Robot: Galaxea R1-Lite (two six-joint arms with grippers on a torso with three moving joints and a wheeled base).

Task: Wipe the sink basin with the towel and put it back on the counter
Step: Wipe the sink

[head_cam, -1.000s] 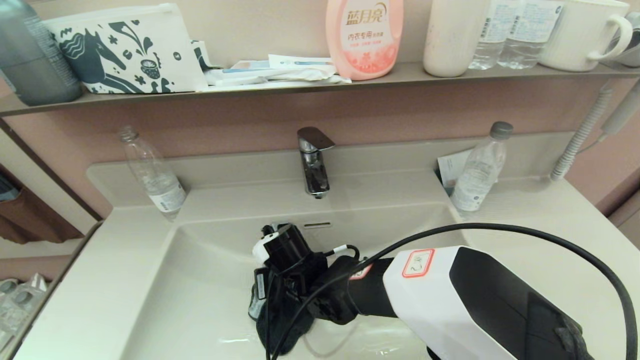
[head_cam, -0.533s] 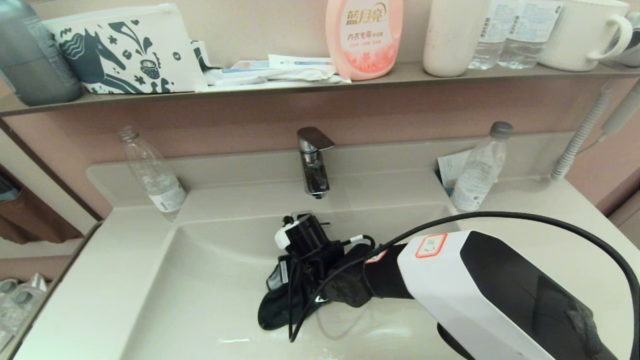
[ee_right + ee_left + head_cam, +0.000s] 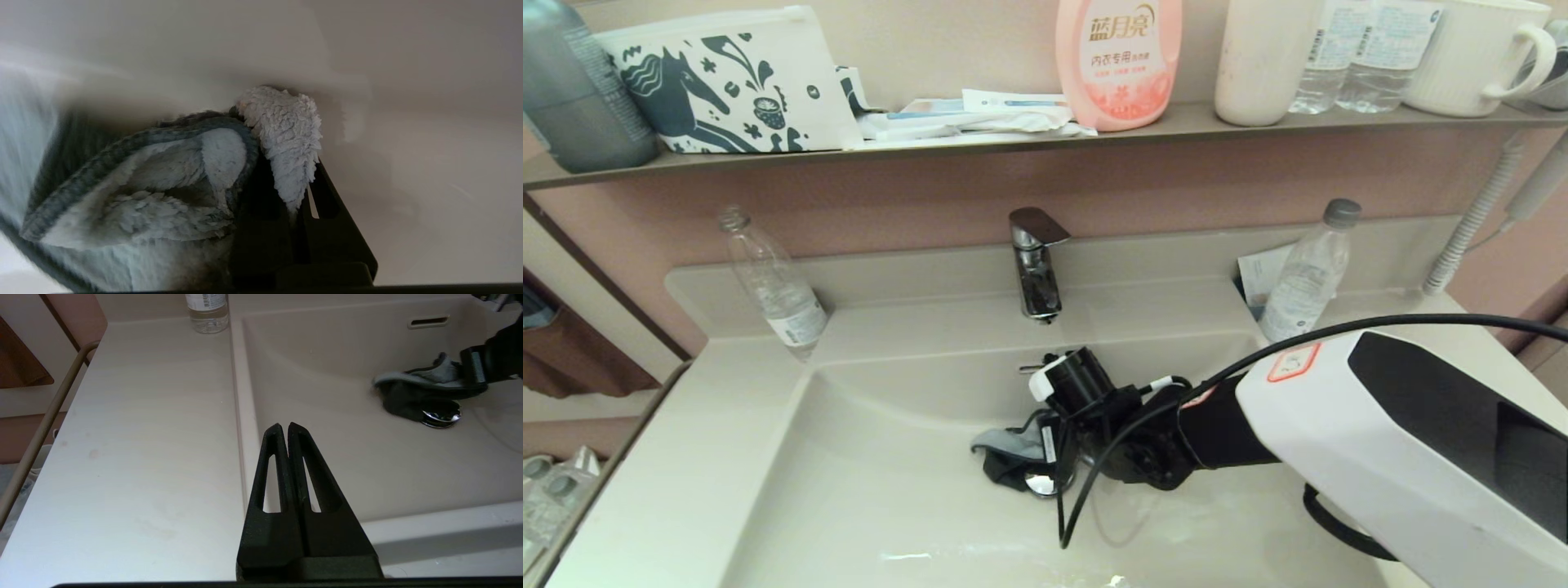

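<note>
The cream-white sink basin (image 3: 866, 490) fills the middle of the head view, one piece with the counter (image 3: 654, 474). My right gripper (image 3: 1045, 453) is low in the basin, shut on the towel (image 3: 1005, 457). The towel is bunched, dark grey with a pale edge, and lies against the basin floor beside the chrome drain plug (image 3: 1041, 483). In the right wrist view the fluffy pale towel (image 3: 163, 183) wraps over the right gripper (image 3: 292, 171) and hides its tips. My left gripper (image 3: 284, 426) is shut on nothing, parked above the basin's left rim, out of the head view.
A chrome faucet (image 3: 1036, 261) stands behind the basin. Clear bottles stand at the back left (image 3: 772, 282) and back right (image 3: 1305, 282), with a paper card (image 3: 1262, 273). The shelf (image 3: 1013, 139) above holds several items. A black cable (image 3: 1078, 498) hangs from my right arm.
My right gripper has dragged the towel from the basin's front centre toward the back and right. The towel is more bunched, and the drain plug now shows beside it.
</note>
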